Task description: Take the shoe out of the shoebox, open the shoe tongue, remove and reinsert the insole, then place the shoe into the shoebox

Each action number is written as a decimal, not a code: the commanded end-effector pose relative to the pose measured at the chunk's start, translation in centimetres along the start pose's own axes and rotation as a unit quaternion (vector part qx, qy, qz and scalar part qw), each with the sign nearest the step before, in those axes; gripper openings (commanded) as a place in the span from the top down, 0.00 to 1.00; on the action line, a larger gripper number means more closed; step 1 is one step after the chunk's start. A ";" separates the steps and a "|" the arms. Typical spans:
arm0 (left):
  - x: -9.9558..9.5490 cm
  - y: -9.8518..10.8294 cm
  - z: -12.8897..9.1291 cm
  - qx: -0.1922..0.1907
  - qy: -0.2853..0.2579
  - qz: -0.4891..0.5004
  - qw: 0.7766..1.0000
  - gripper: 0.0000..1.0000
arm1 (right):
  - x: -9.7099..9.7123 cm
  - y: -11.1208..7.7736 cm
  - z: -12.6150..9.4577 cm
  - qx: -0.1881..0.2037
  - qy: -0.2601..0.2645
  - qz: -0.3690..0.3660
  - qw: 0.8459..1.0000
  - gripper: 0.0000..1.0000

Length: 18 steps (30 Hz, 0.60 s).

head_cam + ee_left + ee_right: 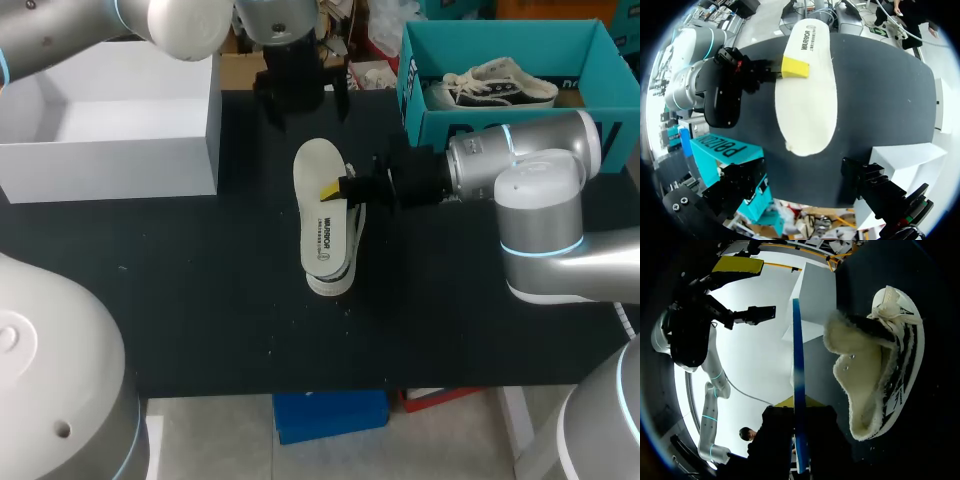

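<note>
A white insole (320, 205) with a blue underside hangs flat above the shoe (332, 278), which lies on the black table. My right gripper (338, 189) is shut on the insole's side edge, one yellow tip showing on top. In the right wrist view the insole (798, 365) runs edge-on out from between the fingers, and the fleece-lined shoe (880, 370) lies beside it. My left gripper (300, 95) stands open over the table's far edge, just beyond the insole's end and apart from it. The left wrist view looks down on the insole (807, 90) and the right gripper (790, 68).
A white shoebox (150, 160) stands open at the back left. At the back right a teal box (470, 125) holds a second shoe (500, 85). The table's front half (220, 320) is bare black surface.
</note>
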<state>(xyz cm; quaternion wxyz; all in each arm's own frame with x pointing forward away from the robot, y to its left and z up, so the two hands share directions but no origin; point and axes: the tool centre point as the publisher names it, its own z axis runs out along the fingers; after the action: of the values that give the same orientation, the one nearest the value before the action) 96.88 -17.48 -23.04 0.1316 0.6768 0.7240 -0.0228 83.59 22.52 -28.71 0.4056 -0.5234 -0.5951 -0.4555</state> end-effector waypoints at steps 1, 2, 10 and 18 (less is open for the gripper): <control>-0.3 0.5 0.3 0.002 0.003 0.001 1.000 0.00 | 0.0 0.0 0.1 -0.001 0.000 0.000 1.000 1.00; -0.4 0.4 0.3 0.002 0.003 0.001 1.000 0.00 | 0.0 0.0 0.1 -0.001 0.000 0.000 1.000 1.00; -0.5 -1.4 -0.2 0.000 0.006 -0.003 1.000 0.00 | 0.0 0.0 0.1 -0.001 0.000 0.000 1.000 1.00; -0.6 -5.4 -0.6 0.000 0.017 -0.006 1.000 0.00 | 0.0 0.0 0.1 -0.001 0.000 0.000 1.000 1.00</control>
<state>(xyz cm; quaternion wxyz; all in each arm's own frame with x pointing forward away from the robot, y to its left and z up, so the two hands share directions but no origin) 93.01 -18.68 -23.37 0.1105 0.6751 0.7290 -0.0231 83.60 22.52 -28.71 0.4056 -0.5233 -0.5951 -0.4555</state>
